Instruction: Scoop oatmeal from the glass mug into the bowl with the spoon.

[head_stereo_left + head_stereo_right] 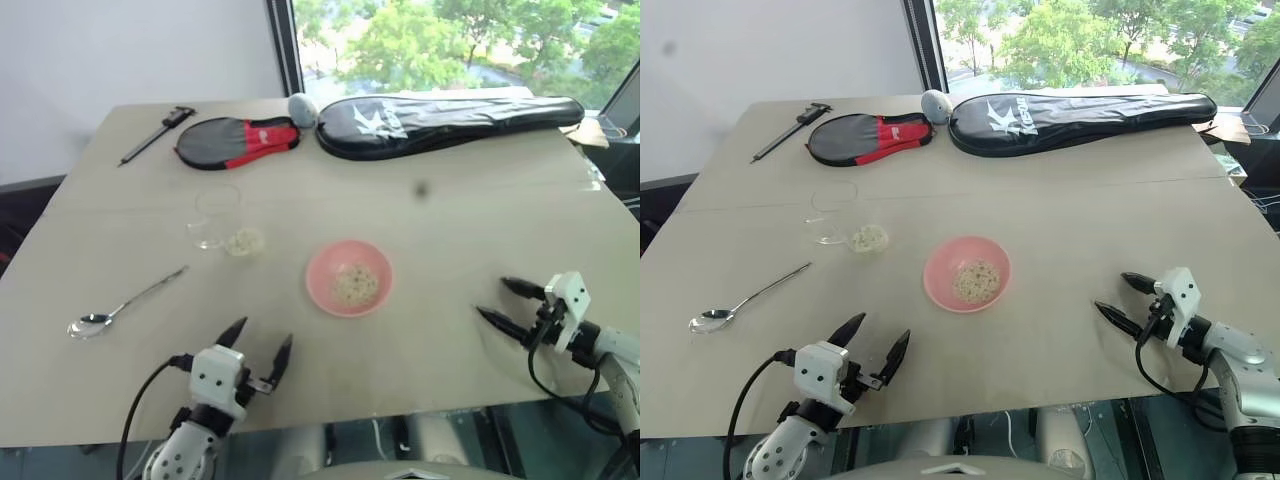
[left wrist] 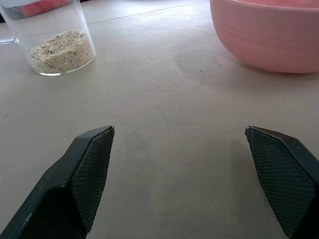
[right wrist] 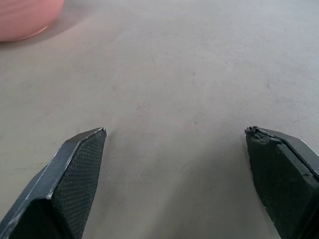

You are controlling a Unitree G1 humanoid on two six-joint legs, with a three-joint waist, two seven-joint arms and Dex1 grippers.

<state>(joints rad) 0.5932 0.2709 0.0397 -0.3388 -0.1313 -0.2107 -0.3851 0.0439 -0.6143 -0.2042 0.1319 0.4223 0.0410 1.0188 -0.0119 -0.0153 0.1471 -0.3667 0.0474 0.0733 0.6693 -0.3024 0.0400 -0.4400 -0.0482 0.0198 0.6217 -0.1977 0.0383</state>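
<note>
Left gripper (image 1: pixel 262 350), jaws spread and empty, sits nearest the bowl; the spoon (image 1: pixel 122 305) lies to its left, handle running away toward the glass mug (image 1: pixel 217 216). Right gripper (image 1: pixel 503 302) also spread, well apart.

Head eyes overlook table (image 1: pixel 450 330); wrist views low, sharing bowl (image 2: pixel 269 40)

I count on table: one glass mug (image 1: pixel 218 217), one pink bowl (image 1: pixel 348 278), one spoon (image 1: pixel 122 303), one caliper (image 1: pixel 156 133), two racket covers (image 1: pixel 238 142) (image 1: pixel 445 122), upper frame.
</note>
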